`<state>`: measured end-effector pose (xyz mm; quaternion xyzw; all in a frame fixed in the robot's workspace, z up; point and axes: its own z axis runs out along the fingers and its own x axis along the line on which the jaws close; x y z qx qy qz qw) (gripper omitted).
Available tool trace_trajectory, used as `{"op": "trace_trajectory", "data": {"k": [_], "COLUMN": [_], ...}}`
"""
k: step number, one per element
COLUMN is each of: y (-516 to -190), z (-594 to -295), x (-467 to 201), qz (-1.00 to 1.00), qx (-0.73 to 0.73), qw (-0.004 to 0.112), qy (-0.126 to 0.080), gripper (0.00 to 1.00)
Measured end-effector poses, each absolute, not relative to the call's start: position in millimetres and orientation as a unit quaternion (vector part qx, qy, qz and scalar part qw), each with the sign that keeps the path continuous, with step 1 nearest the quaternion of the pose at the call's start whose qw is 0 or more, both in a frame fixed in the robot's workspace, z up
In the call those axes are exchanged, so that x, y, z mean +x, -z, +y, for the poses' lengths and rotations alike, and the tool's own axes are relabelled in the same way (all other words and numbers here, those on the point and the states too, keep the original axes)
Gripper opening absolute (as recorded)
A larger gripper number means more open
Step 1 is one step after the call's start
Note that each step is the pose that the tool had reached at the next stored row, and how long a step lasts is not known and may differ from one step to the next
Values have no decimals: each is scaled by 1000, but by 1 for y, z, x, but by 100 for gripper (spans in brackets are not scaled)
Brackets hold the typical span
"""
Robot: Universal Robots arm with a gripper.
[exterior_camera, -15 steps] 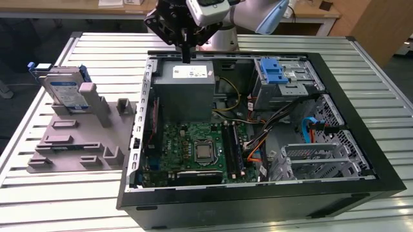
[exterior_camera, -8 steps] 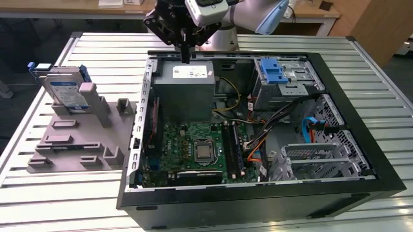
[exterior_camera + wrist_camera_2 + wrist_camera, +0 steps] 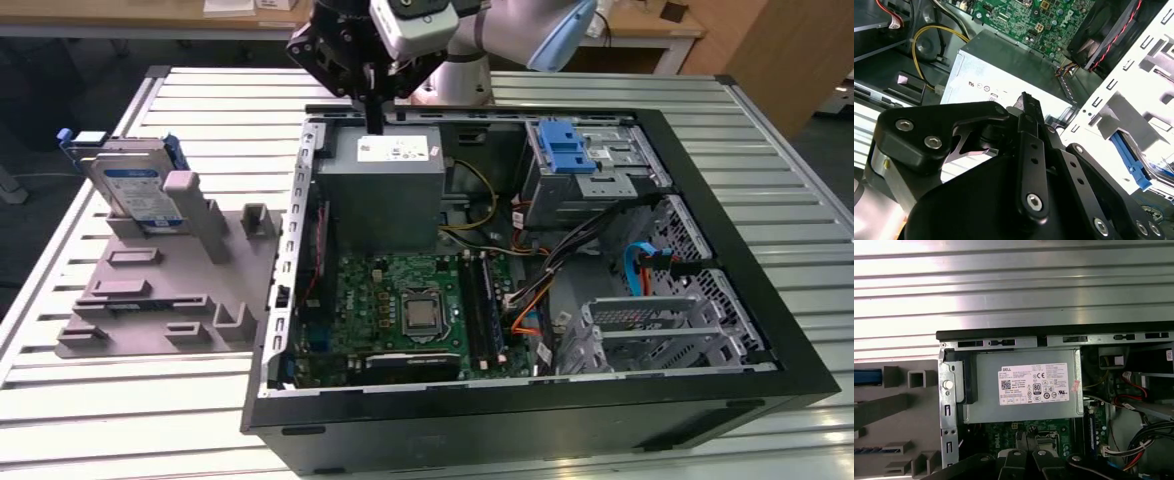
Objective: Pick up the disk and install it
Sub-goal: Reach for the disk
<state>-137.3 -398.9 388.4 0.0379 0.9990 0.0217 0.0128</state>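
My tool (image 3: 375,122) hangs at the end of the arm (image 3: 527,30) over the open case (image 3: 534,410). Its tip points down at the end of the grey box (image 3: 380,200) that lies against the case's rim, away from the board (image 3: 400,300). I cannot tell whether the tip touches the box. The fingers are pressed together into one thin black bar — closed all the way, with nothing between them. In the second wrist view the tool (image 3: 1026,99) reads the same: fingers meeting at the tip and empty, with the grey box (image 3: 1004,65) below and the green board (image 3: 1019,20) beyond it.

The disk (image 3: 134,190) is not in my grip. It stands on edge in the grey holder (image 3: 147,290) on the counter (image 3: 134,420), at the exterior view's left — outside the case and well apart from the tool. Its white-and-blue label faces the exterior camera, and blue rails show along its edges.

The case lies on its side on the slatted counter, open upward. Toward the exterior view's right, a blue latch (image 3: 567,150) sits on the drive bay, and a metal cage (image 3: 641,325) stands past a tangle of cables. The first wrist view looks straight down on the grey box (image 3: 1024,412) and its sticker, with the holder (image 3: 899,405) just beside the case wall.
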Motion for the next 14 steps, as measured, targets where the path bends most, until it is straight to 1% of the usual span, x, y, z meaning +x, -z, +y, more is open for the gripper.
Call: {"op": "trace_trajectory", "data": {"k": [14], "y": [-386], "z": [-399], "x": [-139], "qz": [999], "qx": [38], "qw": [12], "qy": [-22], "gripper": [11]}}
